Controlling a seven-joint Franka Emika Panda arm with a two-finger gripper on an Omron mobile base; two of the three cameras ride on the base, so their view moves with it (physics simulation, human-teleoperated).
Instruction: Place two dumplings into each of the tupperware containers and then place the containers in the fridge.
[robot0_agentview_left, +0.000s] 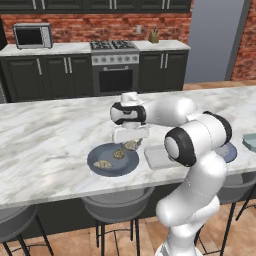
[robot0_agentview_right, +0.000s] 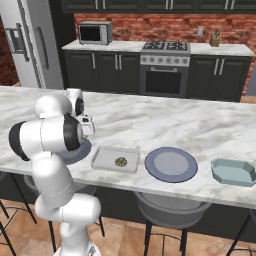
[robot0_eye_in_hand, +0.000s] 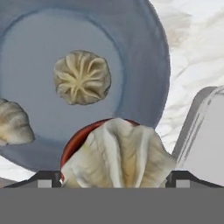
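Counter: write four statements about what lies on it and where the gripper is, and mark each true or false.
1. The clear tray holds a lone dumpling. True.
2. The second round plate carries two dumplings. False: it is bare.
3. The teal container has nothing in it. True.
4. The gripper hangs over the teal container. False: it is over the dumpling plate, jaws closed on a dumpling held between its fingertips.
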